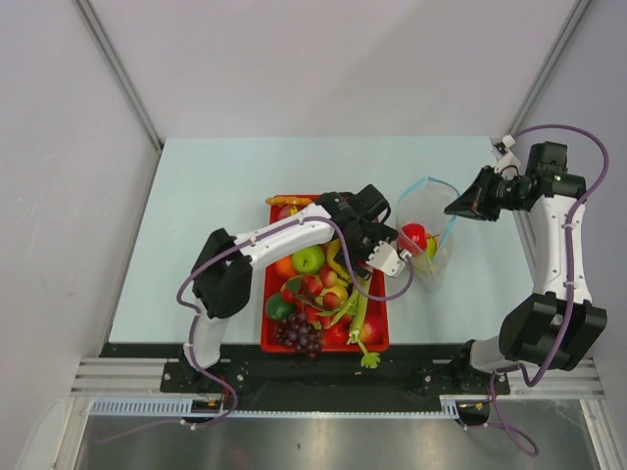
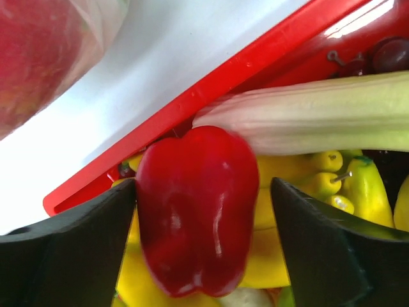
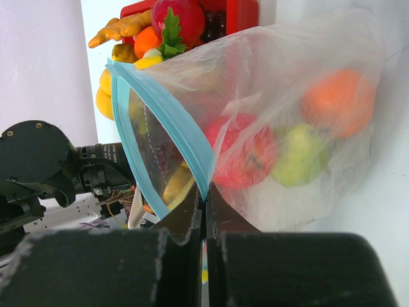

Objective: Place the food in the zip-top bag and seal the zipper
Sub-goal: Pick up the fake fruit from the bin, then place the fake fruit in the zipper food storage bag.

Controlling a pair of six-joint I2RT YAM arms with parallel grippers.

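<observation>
Loading in hand toward the right edge of the worktop [image 1: 245, 166]. Holding the zip-top bag [image 3: 287, 96] upright and gaping just beside the right rim of the red tray [image 2: 192, 96], with the right end effector [image 3: 204, 224] clenched flat on the blue zipper [image 3: 172, 121] at the right side of the mouth. Already bagged: a red fruit [image 3: 246, 153], a green fruit [image 3: 297, 157] and an orange fruit [image 3: 339, 96], pressing against clear, crinkled film.

Hovering over the tray's right edge with the left end effector [image 2: 201, 185] released, one finger touching a red pepper [image 2: 192, 217], the other just apart from it. Resting on yellow pieces [image 2: 265, 211], with a pale green stalk [image 2: 319, 115] just behind.

Glossy, hard and rounded by the look of the pepper, so probably light and rigid but slippery. Best taken across the broad middle, not the tapering end, to avoid squirting out. No fear of bruising, likely.

Thin and limp in the bag's case, and likely to sag or fold shut if let go. Hence the pinch on the stiffer strip rather than the film. Worth dropping the pepper through the centre of the mouth, clear of the strip.
</observation>
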